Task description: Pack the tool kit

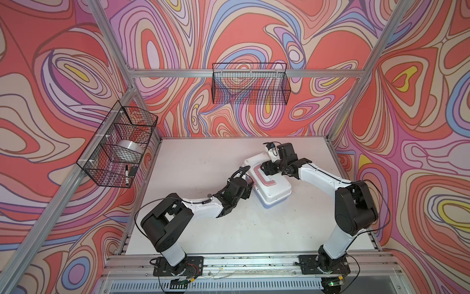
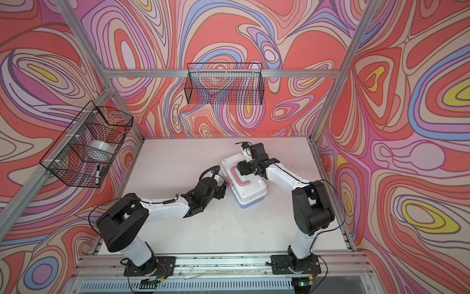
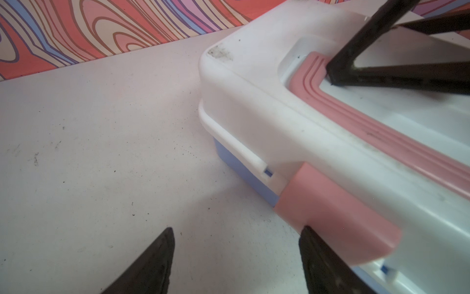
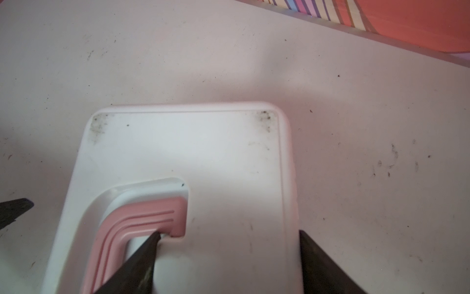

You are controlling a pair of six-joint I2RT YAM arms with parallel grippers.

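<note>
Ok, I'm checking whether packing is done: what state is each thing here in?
Tool kit lid: shut on the blue base.
Latch: sticking out at the front, not yet folded down.
Handle: lying flat in its recess.
Left hand: open, one finger at the latch.
Right hand: open, one finger inside the handle's loop.
Side basket: holds tape roll and marker.

- A white desk [image 1: 198, 163], flecked with dark specks, is shown.
- The closed toolbox [image 1: 277, 191] is laid on it, right of centre, set askew.
</note>
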